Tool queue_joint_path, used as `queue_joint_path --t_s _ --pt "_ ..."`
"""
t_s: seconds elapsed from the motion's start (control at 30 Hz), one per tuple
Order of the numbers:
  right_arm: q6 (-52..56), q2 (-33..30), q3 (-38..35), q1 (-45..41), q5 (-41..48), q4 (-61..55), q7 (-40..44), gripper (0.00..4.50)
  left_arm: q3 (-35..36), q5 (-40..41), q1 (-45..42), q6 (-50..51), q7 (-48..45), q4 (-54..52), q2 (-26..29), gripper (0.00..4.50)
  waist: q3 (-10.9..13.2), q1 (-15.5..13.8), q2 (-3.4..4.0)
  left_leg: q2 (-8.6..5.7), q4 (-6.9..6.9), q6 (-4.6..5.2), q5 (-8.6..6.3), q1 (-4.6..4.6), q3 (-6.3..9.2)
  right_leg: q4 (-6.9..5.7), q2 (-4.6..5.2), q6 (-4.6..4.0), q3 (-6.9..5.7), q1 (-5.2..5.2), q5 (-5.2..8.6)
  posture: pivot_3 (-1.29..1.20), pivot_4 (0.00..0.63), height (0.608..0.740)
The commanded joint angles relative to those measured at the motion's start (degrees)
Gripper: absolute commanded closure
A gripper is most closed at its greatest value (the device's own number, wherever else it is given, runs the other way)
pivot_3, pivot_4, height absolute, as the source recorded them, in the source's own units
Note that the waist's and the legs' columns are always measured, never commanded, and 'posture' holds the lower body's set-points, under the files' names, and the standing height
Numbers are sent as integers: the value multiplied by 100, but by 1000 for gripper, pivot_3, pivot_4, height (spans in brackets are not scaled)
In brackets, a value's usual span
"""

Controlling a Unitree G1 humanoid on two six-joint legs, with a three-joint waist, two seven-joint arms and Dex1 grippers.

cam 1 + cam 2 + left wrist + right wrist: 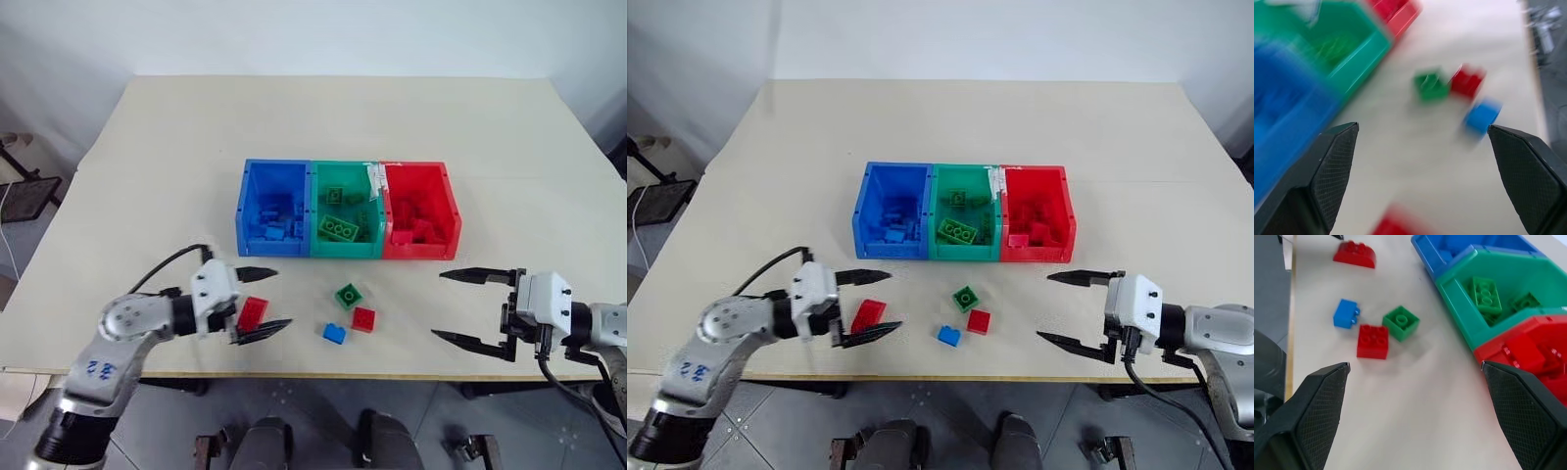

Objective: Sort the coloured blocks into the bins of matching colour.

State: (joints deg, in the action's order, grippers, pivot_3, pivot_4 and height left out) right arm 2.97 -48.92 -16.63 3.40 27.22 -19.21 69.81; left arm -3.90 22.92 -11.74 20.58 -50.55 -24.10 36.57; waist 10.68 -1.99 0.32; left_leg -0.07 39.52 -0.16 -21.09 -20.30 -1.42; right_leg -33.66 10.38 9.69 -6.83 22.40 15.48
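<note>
Three joined bins stand mid-table: blue [272, 247], green [345, 250] and red [419, 251], each holding blocks of its own colour. Loose blocks lie in front of them: a green one [348, 296], a red one [363, 319] and a small blue one [334, 333]. A rounded red block [253, 313] lies further left. My left gripper [283, 297] is open, its fingers spread to either side of that rounded red block and not closed on it. To the right of the loose blocks, in front of the red bin, my right gripper [437, 305] is open and holds nothing.
The table's front edge [323, 374] runs just in front of the loose blocks and both grippers. A white slip [374, 179] sits on the wall between the green and red bins. A black cable [162, 269] loops from my left wrist.
</note>
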Motion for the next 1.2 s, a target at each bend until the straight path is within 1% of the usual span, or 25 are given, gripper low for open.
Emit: queue_joint_path --t_s 0.03,0.17,0.27,0.3,0.47,0.63,0.7,0.9,1.03,1.2 --pt "246 -32 -274 137 272 -569 -267 13 -549 -110 -511 723 395 -286 -273 0 -1 3 2 0 -1 0 0 0 0 -1 0 0 0 1 0 0 150 740" --pt "351 13 -243 302 257 -834 -451 13 -1143 -687 -1036 1021 766 32 -574 0 -1 -2 1 -1 1 0 0 0 0 -1 -1 0 0 0 0 0 150 740" --pt "371 33 -255 396 226 -954 -560 13 -1417 -861 -1352 1176 912 261 -879 0 0 -4 0 -2 2 1 -1 -1 -2 1 -1 0 0 0 0 0 150 740" --pt "379 23 -299 435 244 -995 -582 13 -1463 -898 -1409 1236 910 286 -907 0 0 -5 0 -2 4 2 -1 -4 -2 3 -1 0 0 1 0 0 150 740" --pt "440 12 -459 590 308 -1117 -702 13 -1484 -998 -1531 1186 766 430 -846 0 0 -1 0 -1 5 4 -2 -5 -1 4 -1 0 0 1 0 0 150 740" --pt "451 11 -446 675 285 -1198 -786 13 -1655 -1463 -1768 1101 891 794 -843 0 0 -40 -1 -2 10 5 -2 -6 -1 4 -1 0 0 0 0 0 150 740" --pt "465 4 -422 645 271 -1195 -817 13 -1714 -1541 -1874 1106 886 955 -926 0 0 -60 -1 -3 15 6 -3 -7 -2 5 -1 0 1 -1 0 0 150 740" --pt "469 -23 -416 591 244 -1178 -873 13 -1934 -1500 -2016 1417 688 1032 -1204 0 0 -94 -1 -3 28 15 -8 -14 -3 4 -1 0 0 -1 0 0 150 740" --pt "498 -29 -408 553 243 -1184 -915 13 -2090 -1565 -2042 1657 522 1008 -1147 0 0 -88 -1 -3 30 15 -8 -15 -2 2 -1 0 0 0 0 0 150 740" --pt "501 -21 -323 476 210 -1171 -976 13 -2146 -1736 -2095 1743 572 1139 -1159 0 0 -97 -1 -3 37 16 -9 -19 -2 3 -1 0 0 0 0 0 150 740"
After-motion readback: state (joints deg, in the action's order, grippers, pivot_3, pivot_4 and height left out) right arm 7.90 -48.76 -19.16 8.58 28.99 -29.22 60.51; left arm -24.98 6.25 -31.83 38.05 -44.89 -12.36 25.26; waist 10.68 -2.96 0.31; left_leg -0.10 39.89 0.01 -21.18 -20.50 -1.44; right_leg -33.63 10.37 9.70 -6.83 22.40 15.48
